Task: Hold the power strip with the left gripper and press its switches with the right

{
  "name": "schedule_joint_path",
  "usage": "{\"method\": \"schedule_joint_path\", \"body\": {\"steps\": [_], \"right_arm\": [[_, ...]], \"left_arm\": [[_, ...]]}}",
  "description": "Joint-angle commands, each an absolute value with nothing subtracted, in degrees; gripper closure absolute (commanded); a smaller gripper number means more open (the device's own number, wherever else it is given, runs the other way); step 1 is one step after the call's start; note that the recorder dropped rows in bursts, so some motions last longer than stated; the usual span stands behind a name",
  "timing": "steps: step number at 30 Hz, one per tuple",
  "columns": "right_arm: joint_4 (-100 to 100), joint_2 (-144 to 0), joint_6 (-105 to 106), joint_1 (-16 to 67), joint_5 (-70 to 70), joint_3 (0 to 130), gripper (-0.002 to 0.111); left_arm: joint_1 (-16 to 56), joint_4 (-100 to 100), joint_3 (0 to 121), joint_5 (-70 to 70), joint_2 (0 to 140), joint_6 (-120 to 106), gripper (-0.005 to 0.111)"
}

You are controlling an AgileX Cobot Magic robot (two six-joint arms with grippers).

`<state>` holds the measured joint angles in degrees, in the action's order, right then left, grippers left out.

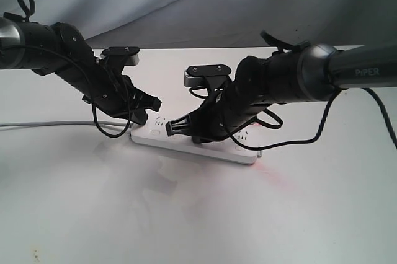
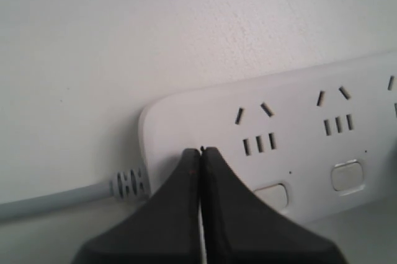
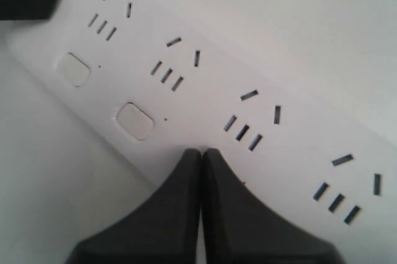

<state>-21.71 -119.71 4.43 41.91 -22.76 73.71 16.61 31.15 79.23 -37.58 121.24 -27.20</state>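
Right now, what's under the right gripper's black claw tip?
The long white plastic power strip; two white switches show beside the shut right gripper. Anything beneath its tip is covered.

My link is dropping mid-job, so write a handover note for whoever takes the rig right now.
Left gripper: fingers shut, tips on the power strip's cord end, apparently pressing rather than gripping.
Right gripper: fingers shut, tips just past the second switch from the cord, where the third should sit.
Done: strip steadied on the table. Cannot tell which buttons are already pressed.
Left: press the rest.
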Motion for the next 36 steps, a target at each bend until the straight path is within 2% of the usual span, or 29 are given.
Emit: {"method": "schedule_joint_path", "body": {"steps": [1, 10, 17, 23, 28, 31, 36], "right_arm": [[-17.6, -123.6, 1.1, 43.4, -28.5, 72.8, 0.108], [-16.7, -121.8, 0.8, 43.1, -28.5, 72.8, 0.108], [-16.4, -109.8, 0.8, 40.7, -24.9, 72.8, 0.108], [-10.3, -102.4, -1.9, 39.8, -29.6, 72.3, 0.108], [-3.5, -98.0, -8.2, 39.8, -31.1, 66.1, 0.108], [4.1, -90.8, -16.6, 39.8, -31.1, 60.3, 0.108], [7.4, -75.3, -24.4, 39.8, -31.5, 50.8, 0.108]], "left_arm": [[16.6, 31.6, 79.5, -37.7, 121.3, -27.1, 0.107], [16.6, 31.6, 79.5, -37.7, 121.3, -27.1, 0.107], [16.6, 31.6, 79.5, -37.9, 121.3, -27.1, 0.107], [16.6, 31.6, 79.5, -37.9, 121.3, -27.1, 0.107], [16.6, 30.6, 79.2, -38.9, 119.1, -27.0, 0.107], [16.6, 31.4, 74.3, -32.3, 110.8, -23.4, 0.107], [16.6, 32.0, 57.6, -21.2, 94.7, -22.3, 0.107]]}}
